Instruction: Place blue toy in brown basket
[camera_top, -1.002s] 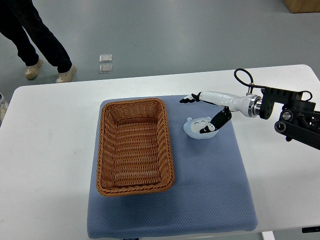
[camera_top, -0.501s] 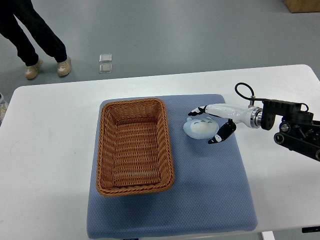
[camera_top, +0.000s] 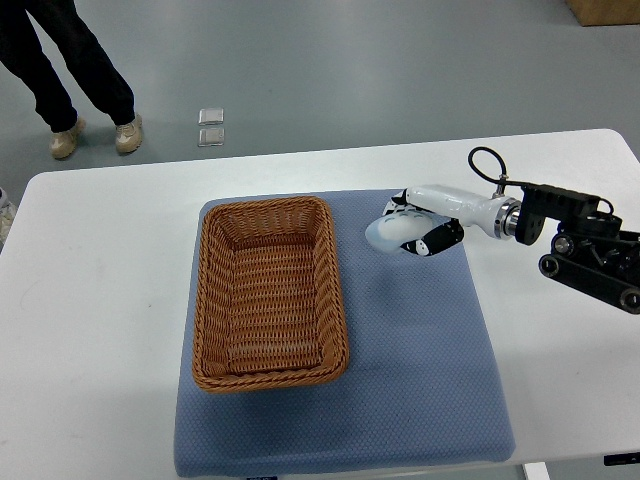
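The blue toy (camera_top: 392, 232), a pale blue rounded figure, is held in my right hand (camera_top: 418, 226), whose fingers are curled round it. It is lifted a little above the blue mat (camera_top: 420, 370), just right of the brown wicker basket (camera_top: 268, 292). The basket lies on the left half of the mat and has nothing in it. My right arm (camera_top: 560, 235) comes in from the right edge. The left arm is out of view.
The mat lies on a white table (camera_top: 90, 330). A person's legs (camera_top: 70, 80) stand on the floor beyond the table's far left corner. Two small clear squares (camera_top: 211, 127) lie on the floor.
My right hand has closed on the blue toy and lifted it off the mat, moving it slightly up and toward the far side. The person's feet have shifted a little.
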